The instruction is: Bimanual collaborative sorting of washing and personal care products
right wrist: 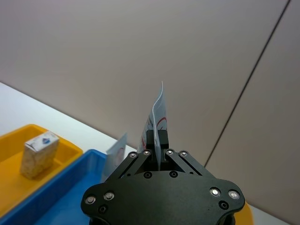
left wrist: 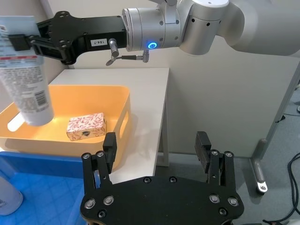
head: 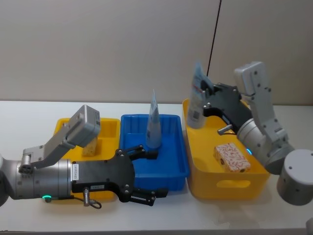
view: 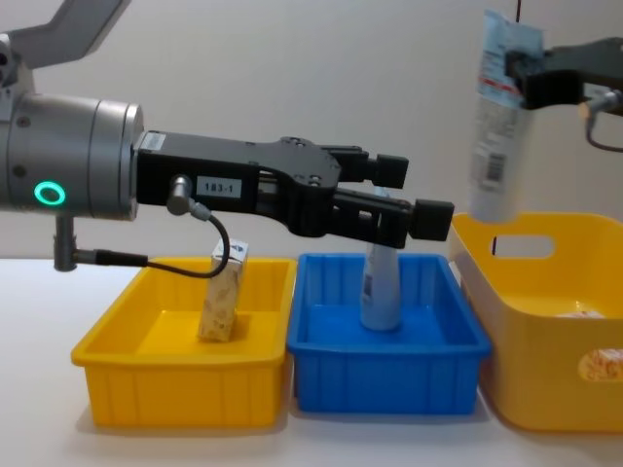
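White tabletop (head: 29,110) carries three bins. Head view: right gripper (head: 205,95) pinches a pale-blue tube (head: 196,100) above the large yellow bin (head: 227,183). Chest view: left gripper (view: 414,199), jaws spread, hovers over the blue bin (view: 389,365) holding a second tube (view: 380,287).

We are seeing the blue bin (head: 172,161) standing open toward its right wall, while an upright tube (head: 153,123) is standing near its middle and the left gripper (head: 146,172) is crowding its left front corner.
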Robot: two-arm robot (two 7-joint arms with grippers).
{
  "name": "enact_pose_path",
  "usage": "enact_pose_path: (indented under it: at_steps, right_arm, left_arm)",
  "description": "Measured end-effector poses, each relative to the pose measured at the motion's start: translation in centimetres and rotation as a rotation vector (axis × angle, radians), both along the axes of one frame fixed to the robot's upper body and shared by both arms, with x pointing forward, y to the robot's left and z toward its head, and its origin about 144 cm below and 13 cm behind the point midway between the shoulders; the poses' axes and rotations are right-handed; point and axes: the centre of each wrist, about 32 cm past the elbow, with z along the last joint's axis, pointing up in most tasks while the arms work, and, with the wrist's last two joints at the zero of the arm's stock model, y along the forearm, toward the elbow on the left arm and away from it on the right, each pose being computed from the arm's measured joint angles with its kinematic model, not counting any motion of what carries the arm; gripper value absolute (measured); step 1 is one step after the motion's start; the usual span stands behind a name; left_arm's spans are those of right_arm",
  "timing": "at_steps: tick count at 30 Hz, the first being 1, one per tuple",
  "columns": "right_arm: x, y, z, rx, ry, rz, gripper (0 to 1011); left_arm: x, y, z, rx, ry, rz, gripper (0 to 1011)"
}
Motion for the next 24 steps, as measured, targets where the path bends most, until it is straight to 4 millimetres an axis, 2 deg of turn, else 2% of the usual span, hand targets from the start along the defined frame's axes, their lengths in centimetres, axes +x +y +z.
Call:
enact_pose_path:
  at_steps: [13, 24]
  right_arm:
    - [1.1, -1.2, -1.3, 0.001, 0.071, -0.162, 6]
    - [2.3, -0.4, -2.9, 0.007, 0.148, -0.240, 5]
  left_arm:
    - [0.0, 0.0, 0.0, 0.000, 0.000, 0.000, 1001]
    - [0.0, 0.0, 0.0, 0.000, 0.000, 0.000, 1001]
